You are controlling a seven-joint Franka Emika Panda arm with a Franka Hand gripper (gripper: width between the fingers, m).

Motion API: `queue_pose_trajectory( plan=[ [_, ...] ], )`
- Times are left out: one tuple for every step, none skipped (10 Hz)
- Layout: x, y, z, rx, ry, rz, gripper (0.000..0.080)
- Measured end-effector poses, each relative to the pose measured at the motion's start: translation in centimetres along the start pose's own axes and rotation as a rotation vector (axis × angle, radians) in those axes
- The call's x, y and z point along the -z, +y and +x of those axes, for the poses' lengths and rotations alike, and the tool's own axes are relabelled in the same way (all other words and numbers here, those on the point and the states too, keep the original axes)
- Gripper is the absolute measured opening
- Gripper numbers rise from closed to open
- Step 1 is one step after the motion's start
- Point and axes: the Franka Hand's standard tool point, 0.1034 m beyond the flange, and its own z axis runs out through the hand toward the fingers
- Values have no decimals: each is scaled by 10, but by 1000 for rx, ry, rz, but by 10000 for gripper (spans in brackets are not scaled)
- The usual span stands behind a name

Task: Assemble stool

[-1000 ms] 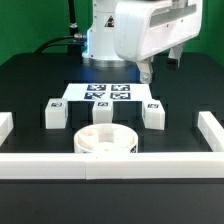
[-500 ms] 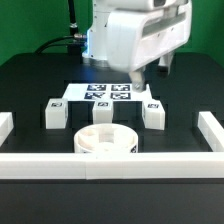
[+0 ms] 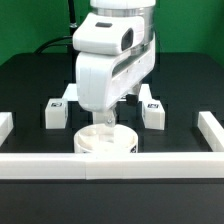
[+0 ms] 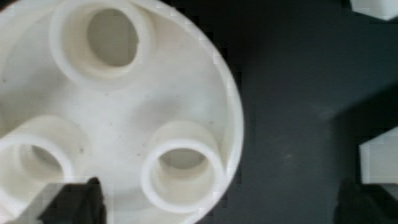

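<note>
Black table (image 3: pixel 30 85) holds the round seat (image 3: pixel 105 148) at the near middle. Your gripper (image 3: pixel 103 118) hangs right above it, jaws wide and empty. You probably need only to descend.

**A:** What fills most of the picture?

**B:** A round, thick, white plastic disc seat (image 4: pixel 134 105), seen face-on from very close. Part of it runs out of the frame.

**A:** Is there anything in its face?

**B:** Three oval recesses (image 4: pixel 111 38), each with a smooth raised lip. One is cut off by the frame's edge.

**A:** And past the rim?

**B:** A matte black table surface (image 4: pixel 302 110). A white blocky piece (image 4: pixel 377 160) lies apart from the seat, mostly cropped, so I can't tell what it is.

**A:** Any sign of the arm?

**B:** Two dark, blurred gripper fingers: one over the table, one over the seat, between two recesses. I can't tell if it touches.
</note>
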Motion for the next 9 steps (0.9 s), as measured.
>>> queue_pose_trajectory(
  plan=[
    [0,0,0,0,0,1,649],
    [-2,1,0,21,3,-6,649],
    [-8,1,-2,74,17,-29,649],
    [-13,0,-6,97,26,-43,649],
    [-16,-2,-10,99,24,-37,649],
    [-19,-2,-12,97,23,-33,649],
    [-23,-2,-16,92,22,-29,649],
    [-29,-2,-20,85,21,-23,649],
    [-34,-4,-21,85,20,-17,649]
  ],
)
